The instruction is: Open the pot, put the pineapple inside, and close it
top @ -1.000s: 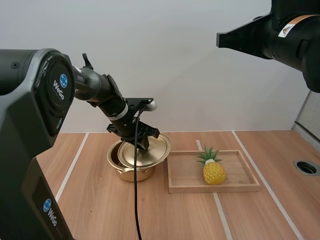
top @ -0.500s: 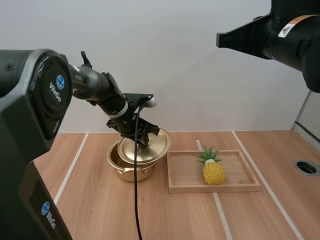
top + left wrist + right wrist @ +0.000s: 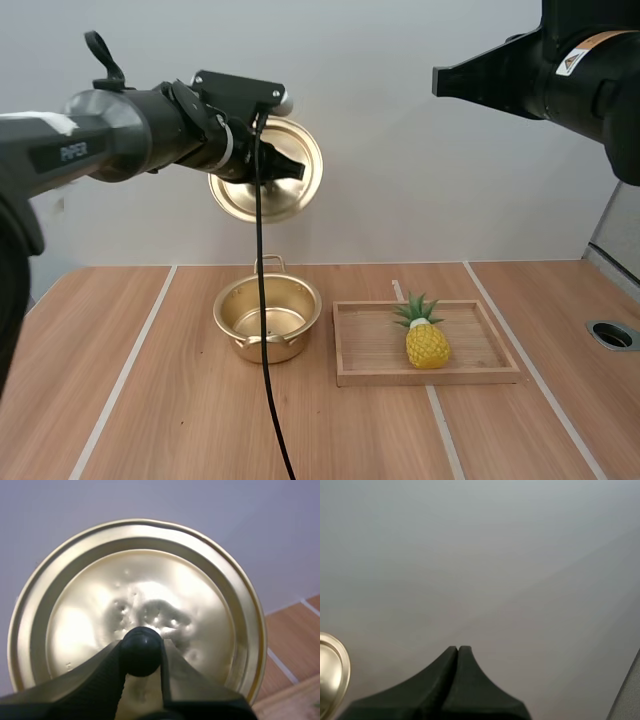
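At the left of the high view, the left gripper [image 3: 286, 167] is clamped on the lid [image 3: 240, 200], its two fingers pinching the black knob [image 3: 141, 650] from either side. The lid hangs high over the table [image 3: 150, 400], tipped up on edge so that its rim runs nearly vertical, well clear of the pot [image 3: 232, 330].

The pot stands open almost straight below the lid, handles front and back. Its inside looks bare, though the bright reflections on the metal make that hard to say for certain.

Just beside the pot on the right lies the wooden tray [image 3: 430, 378], their rims nearly touching. It holds the pineapple [image 3: 427, 343], alone, toward the middle. The fruit lies on its side, green crown pointing to the back.

At the right, the right gripper [image 3: 458, 650] is raised high, fingers lying together on nothing, pointing toward the held lid rather than down at the tray.

The opening step looks done, and the fruit is next. It lies well below the right gripper and on that arm's side of the pot, while the left one is taken up with the lid. So the pick most likely falls to the right arm, which would need to part its fingers, turn downward and take the yellow body from the sides in front of the crown. The carry to the pot is then a short way leftward.
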Tool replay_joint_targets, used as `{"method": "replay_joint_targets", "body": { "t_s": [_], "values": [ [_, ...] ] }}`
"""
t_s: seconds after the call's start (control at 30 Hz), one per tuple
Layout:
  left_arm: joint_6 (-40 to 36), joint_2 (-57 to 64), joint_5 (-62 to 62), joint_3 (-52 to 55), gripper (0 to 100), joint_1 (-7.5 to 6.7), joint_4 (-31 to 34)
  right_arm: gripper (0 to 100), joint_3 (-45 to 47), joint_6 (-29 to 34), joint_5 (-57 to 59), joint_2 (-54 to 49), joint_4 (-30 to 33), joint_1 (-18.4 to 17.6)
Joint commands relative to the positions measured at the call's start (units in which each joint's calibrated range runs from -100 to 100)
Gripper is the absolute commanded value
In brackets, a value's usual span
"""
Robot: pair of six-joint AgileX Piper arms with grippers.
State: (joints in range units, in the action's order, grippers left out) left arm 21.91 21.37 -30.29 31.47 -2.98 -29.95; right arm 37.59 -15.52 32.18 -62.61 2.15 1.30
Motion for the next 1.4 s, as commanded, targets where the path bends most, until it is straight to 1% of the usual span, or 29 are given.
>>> {"method": "replay_joint_targets", "body": {
  "t_s": [0.0, 0.23, 0.33, 0.5, 0.63, 0.77, 0.9, 1.07, 1.37],
  "values": [
    [0.20, 3.86, 8.24, -0.42, 0, -0.01, -1.13, 0, -0.48, -0.54, 0.22, -0.17, 0.31, 0.23],
    [-0.07, 11.59, 20.85, -0.42, 0, -0.01, -1.13, 0, -0.48, -0.54, 4.80, -0.17, 0.05, 0.23],
    [-0.07, 15.56, 25.77, -0.42, 0, -0.01, -1.13, 0, -0.48, -0.54, 5.01, -0.17, 0.05, 0.23],
    [-0.07, 23.16, 30.29, -0.42, 0, -0.01, -1.13, 0, -0.48, -0.54, 6.21, -0.17, -0.59, 0.23],
    [-0.07, 28.06, 31.82, -0.42, 0, -0.01, -1.13, 0, -0.48, -0.54, 8.75, -0.17, -2.77, 0.23],
    [-0.07, 30.86, 32.01, -2.65, 0, -0.01, -1.13, 0, -0.19, -0.54, 9.08, 0.12, -3.57, 0.23],
    [-0.07, 31.47, 31.30, -7.98, 0, -0.01, -1.13, 0, -0.19, -0.54, 9.78, 0.50, -3.55, 0.23],
    [-0.57, 31.47, 25.09, -14.12, 0, -0.01, -1.13, 0, -0.19, -0.54, 10.93, 0.50, -3.55, 0.23],
    [-1.17, 32.13, 19.94, -15.18, 0, -0.01, -1.13, 0, -0.19, -0.54, 13.46, 1.69, -3.55, 0.23]
  ]
}}
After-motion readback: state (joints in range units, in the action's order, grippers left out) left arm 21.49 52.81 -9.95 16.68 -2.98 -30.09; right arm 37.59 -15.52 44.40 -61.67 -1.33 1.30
